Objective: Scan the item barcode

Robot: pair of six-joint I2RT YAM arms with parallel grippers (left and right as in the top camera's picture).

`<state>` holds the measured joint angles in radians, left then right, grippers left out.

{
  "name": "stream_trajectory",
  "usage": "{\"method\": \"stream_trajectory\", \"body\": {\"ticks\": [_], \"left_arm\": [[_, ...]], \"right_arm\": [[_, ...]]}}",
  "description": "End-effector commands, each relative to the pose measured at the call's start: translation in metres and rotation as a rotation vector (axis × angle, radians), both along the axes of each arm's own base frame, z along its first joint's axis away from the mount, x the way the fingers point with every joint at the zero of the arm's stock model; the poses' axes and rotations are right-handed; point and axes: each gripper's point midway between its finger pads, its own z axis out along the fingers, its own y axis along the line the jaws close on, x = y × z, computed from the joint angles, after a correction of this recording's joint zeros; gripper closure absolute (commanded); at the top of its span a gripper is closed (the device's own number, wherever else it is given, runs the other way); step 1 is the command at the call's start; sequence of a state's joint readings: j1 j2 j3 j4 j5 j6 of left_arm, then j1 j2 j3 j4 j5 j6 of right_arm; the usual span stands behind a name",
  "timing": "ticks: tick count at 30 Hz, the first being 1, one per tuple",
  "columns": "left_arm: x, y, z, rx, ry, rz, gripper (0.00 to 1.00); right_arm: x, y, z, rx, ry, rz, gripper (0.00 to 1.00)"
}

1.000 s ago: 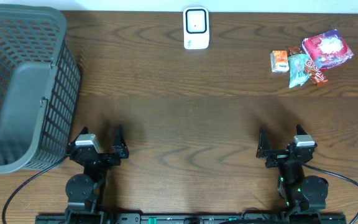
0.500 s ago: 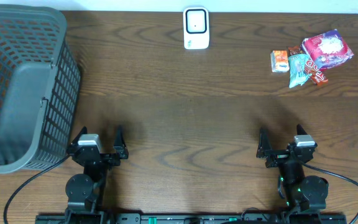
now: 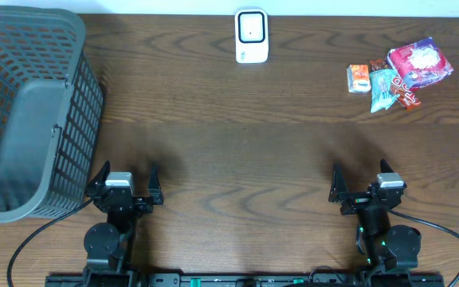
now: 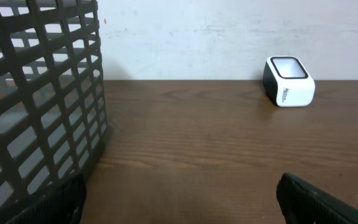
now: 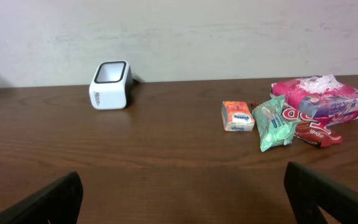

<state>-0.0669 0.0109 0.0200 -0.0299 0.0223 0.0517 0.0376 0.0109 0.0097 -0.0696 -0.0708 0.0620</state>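
A white barcode scanner [image 3: 251,36] stands at the far middle of the table; it also shows in the left wrist view [image 4: 289,82] and the right wrist view [image 5: 110,84]. The items lie in a small pile at the far right: an orange packet [image 3: 358,77], a green packet [image 3: 382,89], a pink pack [image 3: 419,62] and a red wrapper [image 3: 407,97]. My left gripper [image 3: 127,175] and right gripper [image 3: 359,177] sit at the near edge, both open and empty, far from the scanner and the pile. The right wrist view shows the orange packet [image 5: 237,116] and the green packet [image 5: 273,122] ahead to the right.
A large grey mesh basket [image 3: 86,104] fills the left side of the table, its wall close to my left gripper's left finger [image 4: 48,202]. Bare dark wood lies between the grippers and the scanner. A pale wall runs behind the table.
My left gripper has turned slightly in place. The right gripper, scanner and packets have not moved.
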Motion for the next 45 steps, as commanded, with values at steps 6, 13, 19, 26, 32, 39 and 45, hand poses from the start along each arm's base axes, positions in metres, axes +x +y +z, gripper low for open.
{"method": "stream_trajectory", "body": {"ticks": [6,13,19,26,32,39,45], "left_arm": [[-0.001,0.006,-0.017,0.019,0.052,0.033,0.02],[-0.001,0.006,-0.017,0.019,0.052,0.033,0.02],[-0.001,0.006,-0.017,0.019,0.052,0.033,0.02],[-0.001,0.006,-0.017,0.019,0.052,0.033,0.02],[-0.001,0.006,-0.017,0.019,0.052,0.033,0.02],[-0.001,0.006,-0.017,0.018,0.052,0.033,0.02],[-0.001,0.006,-0.017,0.019,0.052,0.033,0.02]], "right_arm": [[-0.001,0.011,-0.001,-0.015,-0.002,0.043,0.01],[-0.002,0.015,-0.001,-0.015,-0.002,0.06,0.01],[0.0,0.002,-0.001,-0.019,-0.001,-0.007,0.01],[0.001,-0.009,-0.003,-0.063,0.001,-0.054,0.01],[0.0,-0.008,-0.003,-0.07,0.001,-0.051,0.01],[0.001,-0.008,-0.002,-0.069,-0.002,-0.051,0.01],[0.001,-0.008,-0.002,-0.069,-0.002,-0.051,0.01]]}}
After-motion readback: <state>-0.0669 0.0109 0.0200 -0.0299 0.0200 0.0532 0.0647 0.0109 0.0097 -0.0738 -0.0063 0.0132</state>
